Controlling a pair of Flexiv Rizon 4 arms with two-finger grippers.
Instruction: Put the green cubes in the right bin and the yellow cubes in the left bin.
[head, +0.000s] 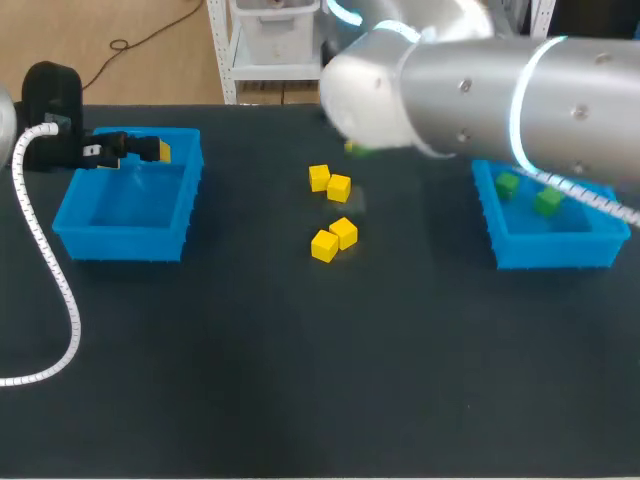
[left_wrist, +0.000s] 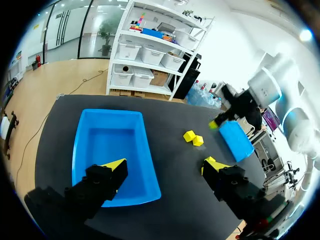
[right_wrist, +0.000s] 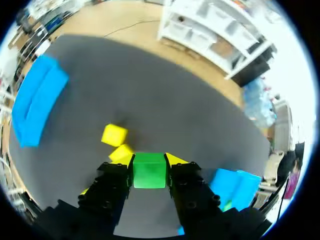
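1. Two green cubes (head: 508, 184) are already lying in the right bin (head: 545, 252), side by side near its far wall.
2. I am holding a third green cube (right_wrist: 149, 172) in my right pincer (right_wrist: 149, 161), both fingers pressing on its sides. It is hanging over the middle of the table (head: 300, 380), close to the yellow cubes and well apart from the right bin, so it is waiting to be carried across and dropped.
3. Four yellow cubes (head: 339, 187) are sitting on the table between the bins in two touching pairs, one pair nearer the far edge. None is showing inside the left bin (head: 120, 240), whose floor is looking bare.
4. My left pincer (left_wrist: 162, 167) is hanging wide apart above the left bin's far end, gripping nothing.
5. I am judging the green half as nearly done, since no other green cube is showing on the table. The yellow half is looking barely started, with all four visible yellow cubes left to move.
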